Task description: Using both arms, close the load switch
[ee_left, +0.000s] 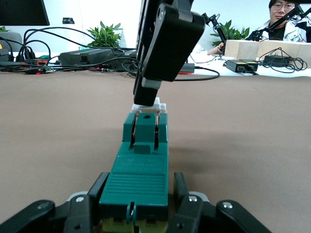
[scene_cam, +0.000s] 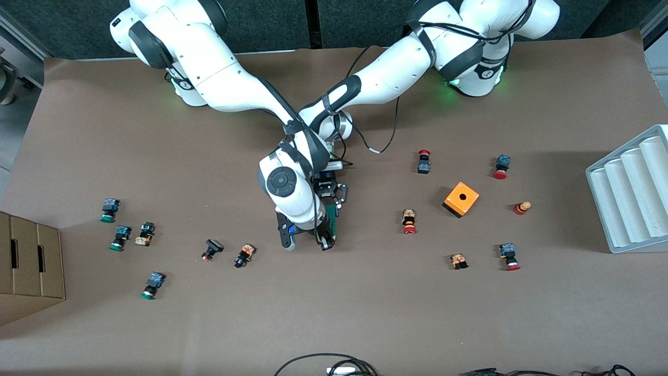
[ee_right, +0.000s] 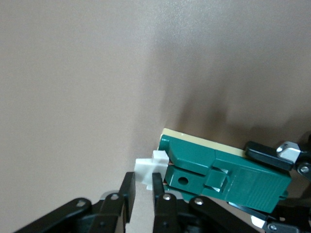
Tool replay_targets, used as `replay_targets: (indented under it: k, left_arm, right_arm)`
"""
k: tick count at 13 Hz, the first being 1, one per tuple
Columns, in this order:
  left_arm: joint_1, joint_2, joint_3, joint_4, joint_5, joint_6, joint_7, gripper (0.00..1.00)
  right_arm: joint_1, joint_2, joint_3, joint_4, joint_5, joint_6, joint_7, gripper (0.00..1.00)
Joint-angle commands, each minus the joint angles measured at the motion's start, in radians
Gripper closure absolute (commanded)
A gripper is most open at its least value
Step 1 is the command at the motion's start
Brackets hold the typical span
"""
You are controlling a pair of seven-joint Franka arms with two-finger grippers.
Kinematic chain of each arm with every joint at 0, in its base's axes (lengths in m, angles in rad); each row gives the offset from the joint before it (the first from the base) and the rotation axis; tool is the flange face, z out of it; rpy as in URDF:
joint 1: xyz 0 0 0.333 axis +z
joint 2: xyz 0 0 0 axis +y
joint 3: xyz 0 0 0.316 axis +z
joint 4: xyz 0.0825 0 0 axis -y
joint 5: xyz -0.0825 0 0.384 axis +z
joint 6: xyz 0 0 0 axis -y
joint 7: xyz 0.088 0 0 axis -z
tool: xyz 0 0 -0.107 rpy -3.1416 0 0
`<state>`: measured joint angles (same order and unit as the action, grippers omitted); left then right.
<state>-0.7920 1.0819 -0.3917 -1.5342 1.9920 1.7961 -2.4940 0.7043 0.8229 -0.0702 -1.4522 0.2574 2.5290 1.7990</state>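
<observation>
The load switch [scene_cam: 332,215], a narrow green block, is held up over the brown table at its middle, where the two arms meet. My left gripper [ee_left: 140,178] is shut on its green body, one finger on each long side. Its white piece [ee_right: 147,170] sits at the end nearer the front camera. My right gripper [ee_right: 143,177] comes down over that end, fingers shut to a narrow slit, tips at the white piece. The left wrist view shows the right gripper [ee_left: 146,97] touching the top of the white piece [ee_left: 160,104]. In the front view the right hand [scene_cam: 324,240] hides that end.
An orange box [scene_cam: 461,199] and several red-capped push buttons [scene_cam: 409,221] lie toward the left arm's end. Green-capped buttons [scene_cam: 119,238] lie toward the right arm's end, by a cardboard box [scene_cam: 28,266]. A grey ribbed tray [scene_cam: 631,193] stands at the table's edge.
</observation>
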Motion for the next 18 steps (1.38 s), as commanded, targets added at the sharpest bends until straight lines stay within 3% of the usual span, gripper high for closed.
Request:
replay_targets:
  k: [1, 4, 5, 6, 7, 8, 10, 14, 18]
  left_arm:
    - [-0.016, 0.013, 0.007, 0.017, -0.015, -0.015, -0.002, 0.40]
    - [-0.016, 0.012, 0.007, 0.017, -0.016, -0.015, -0.002, 0.40]
    - [-0.016, 0.012, 0.007, 0.017, -0.016, -0.015, 0.000, 0.40]
    - [-0.016, 0.012, 0.007, 0.017, -0.016, -0.015, 0.000, 0.40]
    - [-0.016, 0.012, 0.007, 0.017, -0.016, -0.015, -0.002, 0.40]
    - [-0.016, 0.012, 0.007, 0.017, -0.016, -0.015, 0.000, 0.40]
    - [-0.016, 0.012, 0.007, 0.017, -0.016, -0.015, -0.002, 0.40]
    - [-0.016, 0.012, 0.007, 0.017, -0.016, -0.015, 0.000, 0.39]
    - [-0.016, 0.009, 0.007, 0.019, -0.018, -0.015, 0.006, 0.00]
  right_arm:
    - [-0.005, 0.048, 0.004, 0.033, 0.023, 0.017, -0.024, 0.78]
    - [-0.005, 0.044, 0.004, 0.036, 0.025, 0.016, -0.020, 0.78]
    - [-0.006, 0.033, 0.006, 0.038, 0.028, 0.008, -0.015, 0.71]
    - [-0.015, 0.016, 0.010, 0.038, 0.037, -0.001, -0.013, 0.43]
    - [-0.028, -0.008, 0.016, 0.038, 0.066, -0.030, -0.015, 0.05]
    - [-0.043, -0.030, 0.017, 0.038, 0.080, -0.065, -0.021, 0.00]
    - [-0.057, -0.085, 0.015, 0.027, 0.077, -0.088, -0.058, 0.00]
    - [-0.106, -0.235, 0.004, -0.014, 0.072, -0.260, -0.344, 0.00]
    - [-0.222, -0.439, 0.010, -0.146, 0.068, -0.411, -0.710, 0.00]
